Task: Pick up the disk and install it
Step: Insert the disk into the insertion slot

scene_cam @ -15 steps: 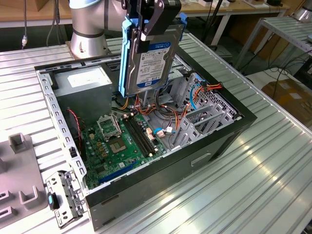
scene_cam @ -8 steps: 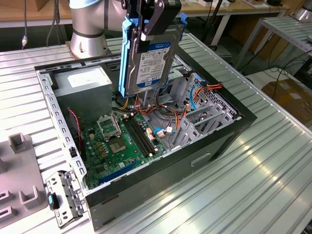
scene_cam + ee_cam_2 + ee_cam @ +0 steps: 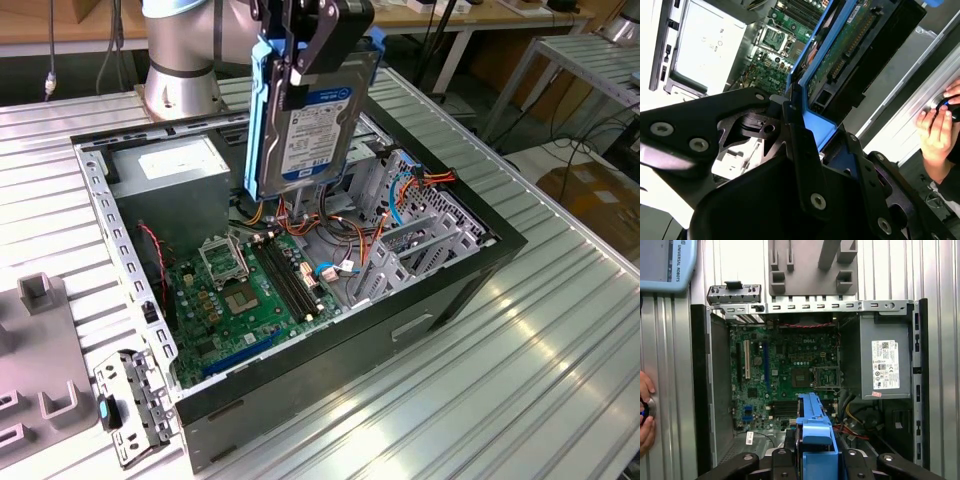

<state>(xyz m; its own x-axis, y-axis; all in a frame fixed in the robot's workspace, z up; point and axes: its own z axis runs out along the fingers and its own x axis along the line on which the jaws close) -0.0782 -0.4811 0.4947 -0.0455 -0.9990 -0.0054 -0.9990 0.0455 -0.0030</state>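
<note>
My gripper (image 3: 305,62) is shut on the disk (image 3: 312,125), which hangs on edge in the air above the open computer case (image 3: 430,300). The disk's white label with a blue band faces the exterior camera, and blue side rails run along its edges. In the second wrist view the disk (image 3: 852,42) shows its green circuit-board side and a blue rail, clamped between the black fingers (image 3: 796,134). In the first wrist view the disk's blue rail (image 3: 814,422) stands edge-on over the motherboard (image 3: 785,370).
The case holds a grey power supply box (image 3: 175,165), a metal drive cage (image 3: 410,235) with loose orange and blue cables, and the motherboard (image 3: 235,290). A grey fixture (image 3: 40,360) and a loose bracket (image 3: 128,405) lie beside the case. A person's hand (image 3: 939,125) rests on the table edge.
</note>
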